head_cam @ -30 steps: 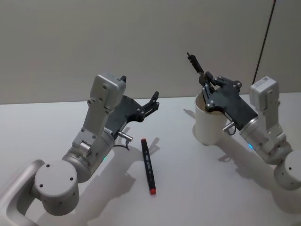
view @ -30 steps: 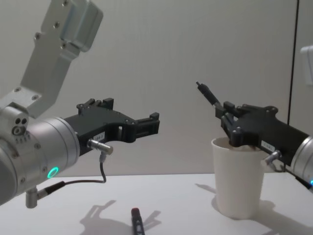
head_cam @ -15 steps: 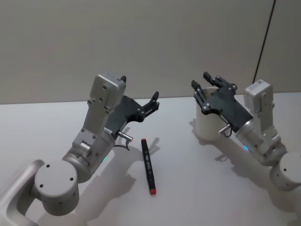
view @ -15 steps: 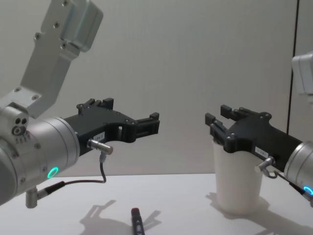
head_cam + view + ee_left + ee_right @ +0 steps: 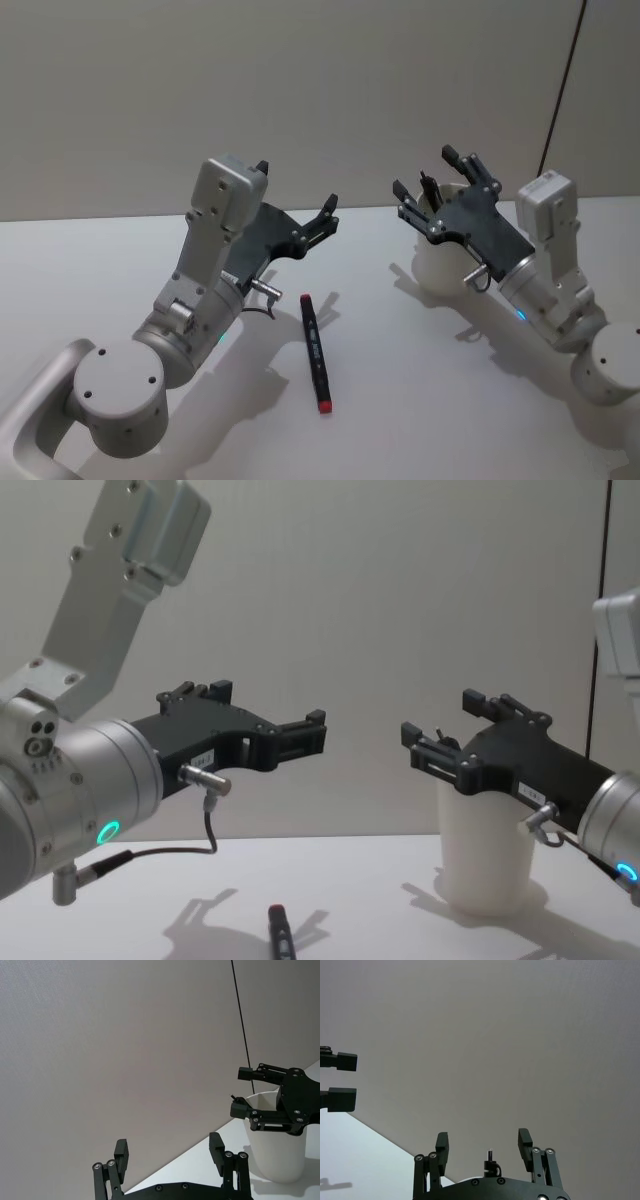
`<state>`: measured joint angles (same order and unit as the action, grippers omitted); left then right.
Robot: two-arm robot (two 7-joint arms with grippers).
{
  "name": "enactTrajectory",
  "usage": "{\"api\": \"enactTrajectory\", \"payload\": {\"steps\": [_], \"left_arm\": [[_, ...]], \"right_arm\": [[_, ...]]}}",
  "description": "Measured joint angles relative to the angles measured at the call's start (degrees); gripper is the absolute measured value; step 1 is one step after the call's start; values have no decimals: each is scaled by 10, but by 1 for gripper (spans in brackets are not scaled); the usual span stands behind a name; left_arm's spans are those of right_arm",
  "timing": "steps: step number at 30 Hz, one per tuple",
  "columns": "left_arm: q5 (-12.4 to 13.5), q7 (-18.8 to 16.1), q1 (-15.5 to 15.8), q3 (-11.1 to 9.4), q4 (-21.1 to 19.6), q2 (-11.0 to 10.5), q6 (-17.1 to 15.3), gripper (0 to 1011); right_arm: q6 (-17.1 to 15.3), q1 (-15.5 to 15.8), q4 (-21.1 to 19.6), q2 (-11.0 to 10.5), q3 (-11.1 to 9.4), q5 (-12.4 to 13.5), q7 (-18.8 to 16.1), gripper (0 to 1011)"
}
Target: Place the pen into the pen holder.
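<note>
Pen (image 5: 427, 184): stands inside the pen holder (image 5: 436, 268), with its dark tip poking above the rim. The tip sits between the spread fingers of the right gripper (image 5: 424, 172).

Right gripper: released, gripping nothing, poised at the cup mouth.

Pen holder: white cup, upright on the table (image 5: 420, 410), beneath that gripper.

Left gripper (image 5: 297, 186): fingers apart, empty, raised, well apart from the cup.

Second marker (image 5: 315, 352): black with a red cap, lying flat on the table below the left gripper.
</note>
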<state>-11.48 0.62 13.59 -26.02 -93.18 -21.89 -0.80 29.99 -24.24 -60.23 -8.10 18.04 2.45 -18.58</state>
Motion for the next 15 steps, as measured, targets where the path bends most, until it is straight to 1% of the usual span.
{"api": "enactTrajectory", "payload": {"steps": [3, 6, 12, 15], "left_arm": [[0, 0, 0, 0, 0, 0, 0, 1003], [0, 0, 0, 0, 0, 0, 0, 1002], [0, 0, 0, 0, 0, 0, 0, 1003], [0, 0, 0, 0, 0, 0, 0, 1003]], "right_arm": [[0, 0, -1, 0, 0, 2, 0, 922], [-1, 2, -6, 0, -1, 7, -2, 989], [-7, 8, -23, -3, -3, 20, -3, 1001], [-14, 16, -42, -7, -4, 31, -3, 1001]]}}
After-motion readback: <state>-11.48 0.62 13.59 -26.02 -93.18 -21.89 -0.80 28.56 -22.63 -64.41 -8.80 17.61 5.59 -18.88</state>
